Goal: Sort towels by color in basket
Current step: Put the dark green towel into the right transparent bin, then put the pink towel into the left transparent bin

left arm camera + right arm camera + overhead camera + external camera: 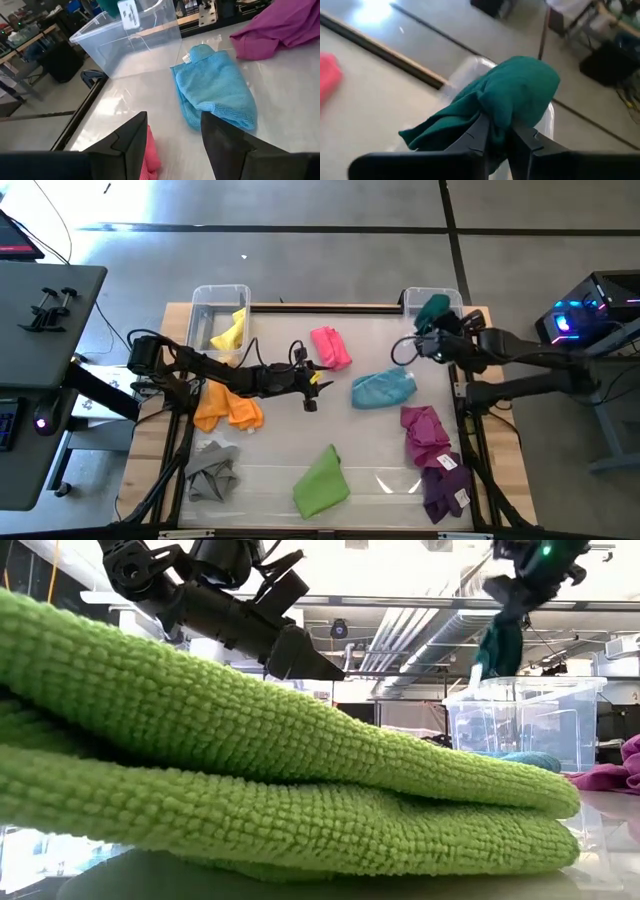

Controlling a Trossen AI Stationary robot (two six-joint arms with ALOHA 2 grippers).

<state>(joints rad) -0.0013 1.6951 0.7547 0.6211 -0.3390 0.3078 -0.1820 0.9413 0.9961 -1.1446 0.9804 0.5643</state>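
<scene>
My right gripper (pixel 497 122) is shut on a dark green towel (pixel 515 95), held above the clear bin (pixel 412 298) at the table's far right corner. My left gripper (pixel 172 120) is open and empty above the table's middle, between a pink towel (pixel 330 347) and a light blue towel (pixel 383 388). A yellow towel (pixel 230 332) lies in the clear bin (pixel 205 300) at the far left. Orange (pixel 228 408), grey (pixel 212 472), lime green (pixel 322 480), magenta (pixel 425 430) and purple (pixel 445 485) towels lie on the table. My right gripper pinches a bunched fold of the dark green towel (pixel 492 112) between its two fingers. The towel is lifted clear and hangs slack below the gripper (pixel 500 645), above the bin (pixel 530 720). One layer or several, I cannot tell.
The lime green towel (pixel 250 770) fills the front of the low view. A dark wooden rail (pixel 320 307) runs along the table's far edge between the two bins. Bare table shows between the light blue towel and the lime green one.
</scene>
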